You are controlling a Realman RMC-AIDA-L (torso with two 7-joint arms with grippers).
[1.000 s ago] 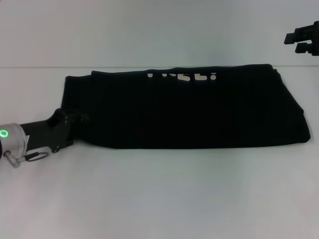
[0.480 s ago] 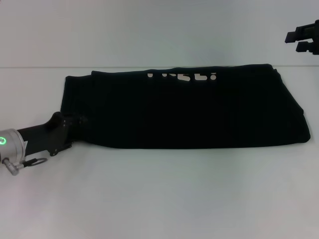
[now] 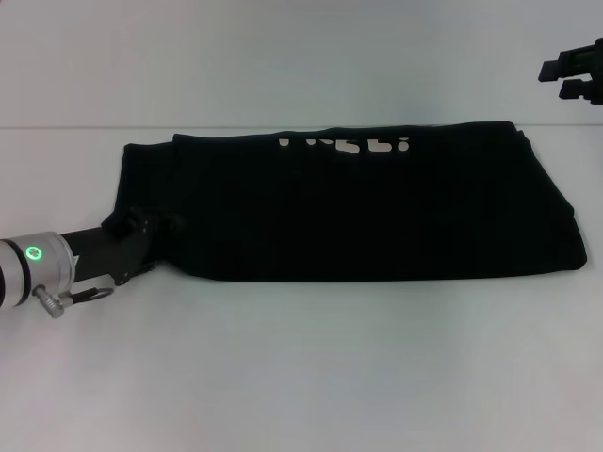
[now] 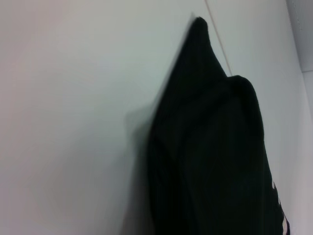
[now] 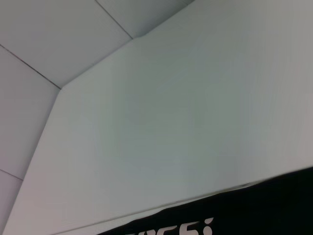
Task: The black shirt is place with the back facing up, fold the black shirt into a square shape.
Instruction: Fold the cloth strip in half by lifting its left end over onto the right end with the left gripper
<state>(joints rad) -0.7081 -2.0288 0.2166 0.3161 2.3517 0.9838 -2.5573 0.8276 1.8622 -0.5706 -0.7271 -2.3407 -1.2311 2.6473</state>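
You have a white surface (image 3: 301,367) with the black shirt (image 3: 358,212) lying flat across its far half, folded into a long band that runs from near the left edge toward the right edge. White lettering (image 3: 345,144) peeks out along the band's far edge. Nothing else sits on the surface around it.

Your left gripper (image 3: 162,226) comes in low from the left edge and is right at the band's near-left corner, its tip dark against the cloth, so you cannot tell whether the fingers are released or clenched. Your right gripper (image 3: 558,77) hangs at the far right corner, well apart from the shirt; its fingers cannot be judged either.
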